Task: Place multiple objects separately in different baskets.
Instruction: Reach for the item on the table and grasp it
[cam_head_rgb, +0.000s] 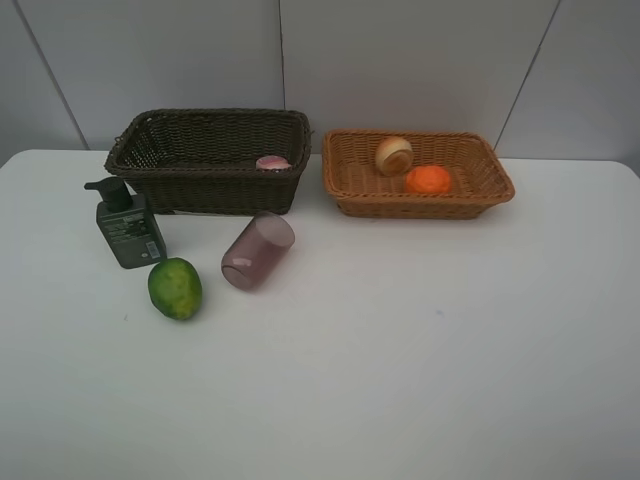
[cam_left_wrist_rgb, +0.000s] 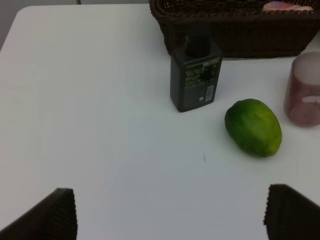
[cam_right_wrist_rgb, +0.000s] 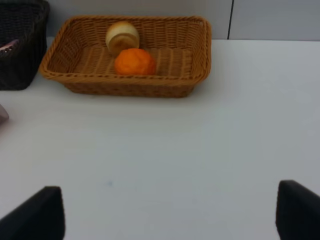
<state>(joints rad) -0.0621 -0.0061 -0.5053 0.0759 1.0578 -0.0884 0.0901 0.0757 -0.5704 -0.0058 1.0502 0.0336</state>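
The dark brown basket (cam_head_rgb: 200, 190) holds the small pink item (cam_head_rgb: 272, 162). The light tan basket (cam_head_rgb: 420, 208) holds the orange (cam_head_rgb: 428, 180) and the pale yellowish fruit (cam_head_rgb: 394, 155). In front of the dark basket stand the dark green pump bottle (cam_head_rgb: 128, 225), the purple cup (cam_head_rgb: 257, 250) on its side and the green fruit (cam_head_rgb: 175, 288). My left gripper (cam_left_wrist_rgb: 172, 220) is open and empty, short of the green fruit (cam_left_wrist_rgb: 253, 127) and pump bottle (cam_left_wrist_rgb: 195, 75). My right gripper (cam_right_wrist_rgb: 167, 215) is open and empty, well short of the tan basket (cam_right_wrist_rgb: 125, 89).
The white table (cam_head_rgb: 420, 360) runs to a grey panelled wall behind the baskets. Neither arm shows in the exterior high view. The dark basket's corner (cam_right_wrist_rgb: 20, 55) shows in the right wrist view.
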